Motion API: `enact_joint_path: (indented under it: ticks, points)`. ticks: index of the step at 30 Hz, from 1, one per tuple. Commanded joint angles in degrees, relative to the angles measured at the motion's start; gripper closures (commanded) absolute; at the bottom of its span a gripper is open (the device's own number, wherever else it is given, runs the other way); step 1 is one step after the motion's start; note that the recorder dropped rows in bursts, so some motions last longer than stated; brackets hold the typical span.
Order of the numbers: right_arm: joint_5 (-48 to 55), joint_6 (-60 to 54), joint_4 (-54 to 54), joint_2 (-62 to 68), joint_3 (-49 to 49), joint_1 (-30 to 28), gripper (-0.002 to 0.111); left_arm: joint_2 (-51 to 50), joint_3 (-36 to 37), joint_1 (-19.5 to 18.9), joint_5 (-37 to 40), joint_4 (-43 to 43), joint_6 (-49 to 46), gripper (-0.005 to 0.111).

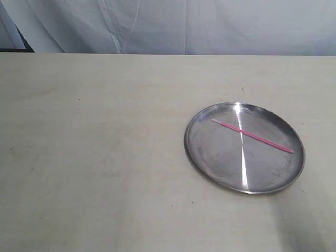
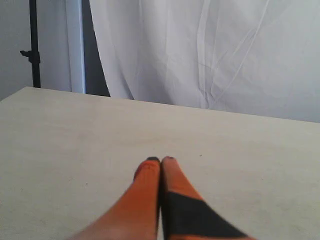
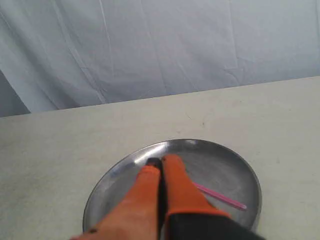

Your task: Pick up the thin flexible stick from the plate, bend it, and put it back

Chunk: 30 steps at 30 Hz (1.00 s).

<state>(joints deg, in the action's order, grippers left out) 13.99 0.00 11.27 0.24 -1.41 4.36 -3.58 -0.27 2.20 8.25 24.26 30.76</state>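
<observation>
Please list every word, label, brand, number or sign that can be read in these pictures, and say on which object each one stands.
None: no view shows any readable word, number, label or sign.
The round shiny steel plate and the thin pink plastic stick are unmarked.
The orange-and-black left hand and right hand, the beige table and the white cloth backdrop are plain too.

Glossy, mirror-bright metal plate (image 1: 210, 157) (streaked with glare), smooth plastic-looking pink stick (image 1: 254, 136), matt pale table (image 1: 94, 157).
</observation>
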Motion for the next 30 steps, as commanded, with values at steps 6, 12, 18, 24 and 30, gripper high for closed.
enact_joint_path:
  ticks: [6, 12, 18, 24, 30]
  points:
    - [-21.3, 0.0, 12.2, -0.2, 0.1, -0.3, 0.108, 0.3, 0.3, 0.2, -0.6, -0.1, 0.2, 0.107]
    - [-40.3, 14.6, 26.8, -0.2, -0.4, -0.3, 0.108, 0.3, 0.3, 0.2, -0.6, -0.1, 0.2, 0.107]
    - [-54.9, 22.1, 28.3, -0.2, -0.7, -0.3, 0.108, 0.3, 0.3, 0.2, -0.6, -0.1, 0.2, 0.107]
    - [-65.3, 14.7, 30.6, -0.2, -0.7, -0.3, 0.108, 0.3, 0.3, 0.2, -0.6, -0.1, 0.2, 0.107]
    - [-57.0, 13.0, 25.7, -0.2, -1.3, -0.3, 0.108, 0.3, 0.3, 0.2, -0.6, 0.7, 0.2, 0.107]
